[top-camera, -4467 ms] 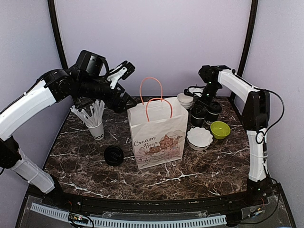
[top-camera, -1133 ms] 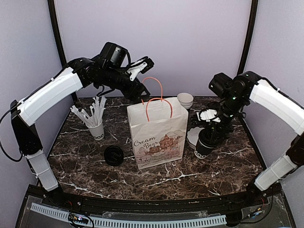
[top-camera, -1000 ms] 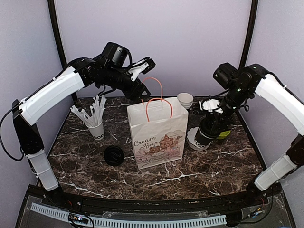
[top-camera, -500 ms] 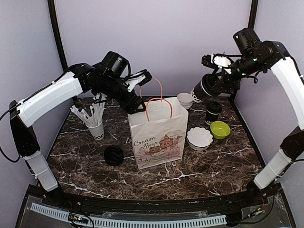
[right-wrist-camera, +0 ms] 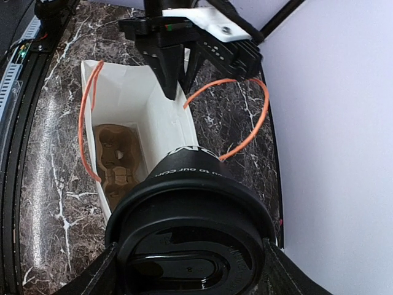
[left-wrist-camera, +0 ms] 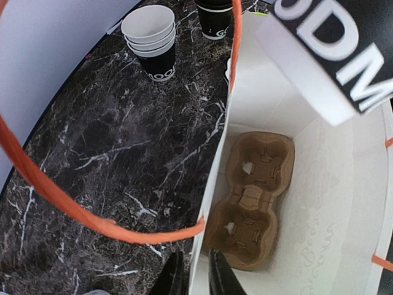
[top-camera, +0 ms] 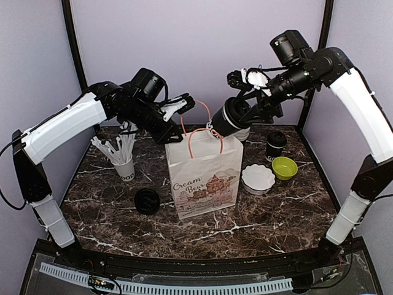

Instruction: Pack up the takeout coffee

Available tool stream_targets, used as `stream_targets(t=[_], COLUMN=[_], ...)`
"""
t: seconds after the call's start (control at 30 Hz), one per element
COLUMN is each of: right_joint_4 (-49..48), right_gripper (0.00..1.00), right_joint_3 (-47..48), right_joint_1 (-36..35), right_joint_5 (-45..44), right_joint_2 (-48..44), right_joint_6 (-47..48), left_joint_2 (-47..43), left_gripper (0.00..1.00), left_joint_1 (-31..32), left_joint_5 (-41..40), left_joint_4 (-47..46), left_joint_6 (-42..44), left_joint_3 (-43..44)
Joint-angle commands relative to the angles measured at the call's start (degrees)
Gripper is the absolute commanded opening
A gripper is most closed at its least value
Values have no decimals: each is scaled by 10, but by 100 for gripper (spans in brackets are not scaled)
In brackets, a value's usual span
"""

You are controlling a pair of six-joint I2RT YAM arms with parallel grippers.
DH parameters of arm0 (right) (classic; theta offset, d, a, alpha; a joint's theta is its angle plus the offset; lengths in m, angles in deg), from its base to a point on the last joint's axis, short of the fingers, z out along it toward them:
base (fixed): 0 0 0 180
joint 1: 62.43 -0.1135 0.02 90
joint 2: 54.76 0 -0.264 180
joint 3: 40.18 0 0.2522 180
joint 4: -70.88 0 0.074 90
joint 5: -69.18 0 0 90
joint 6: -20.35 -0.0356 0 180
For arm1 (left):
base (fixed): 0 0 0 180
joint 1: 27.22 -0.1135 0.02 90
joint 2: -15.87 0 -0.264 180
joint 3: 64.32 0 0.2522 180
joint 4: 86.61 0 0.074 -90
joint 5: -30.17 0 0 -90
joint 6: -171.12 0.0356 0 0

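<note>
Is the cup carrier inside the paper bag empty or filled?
Empty: both sockets of the cup carrier lie bare at the bottom of the paper bag.

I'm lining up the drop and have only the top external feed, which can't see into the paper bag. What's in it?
Observer: A brown cardboard cup carrier lies flat on the bottom of the paper bag, its two slots empty.
Operator: Is the left gripper really on the bag?
Observer: Yes, the left gripper is closed on the bag's wall at the rim, one finger inside, one outside.
Operator: Lid on the cup?
Observer: The black lid is seated on the takeout coffee cup in the right gripper.
</note>
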Motion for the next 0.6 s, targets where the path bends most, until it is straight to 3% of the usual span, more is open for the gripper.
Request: stream_targets(t=[0.0,0.13,0.37,0.43,0.47,0.53,0.57], right_joint_4=[-15,-7,13,16,16,20,25], right_gripper=[64,64,63,63,63,63,63], right_joint_3=[-15,-21,-59,-83,-97,-120,-125], right_joint_1=[-44,-69,-121,-132,-142,-158,-167], right_joint_5=[-34,-70,-134,-147,-154,-173,-180], right_joint_2=[-1,15,22,14,9,1,-1], right_joint_6=[20,13,-1,-1,-1,-1,-1], left_joint_2=[-1,5,12,12,11,5,1], left_gripper=[15,0,0,23,39,54,57], left_joint_1=[-3,-3,-3,-3,-2,-1,-1], left_joint_5=[14,32,49,52,54,59,62], left_joint_4=[21,16,22,26,27,33,34], left_joint_6=[0,-2,-3,-3,-5,-10,-12], left_joint_3=[31,44,62,63,64,71,75])
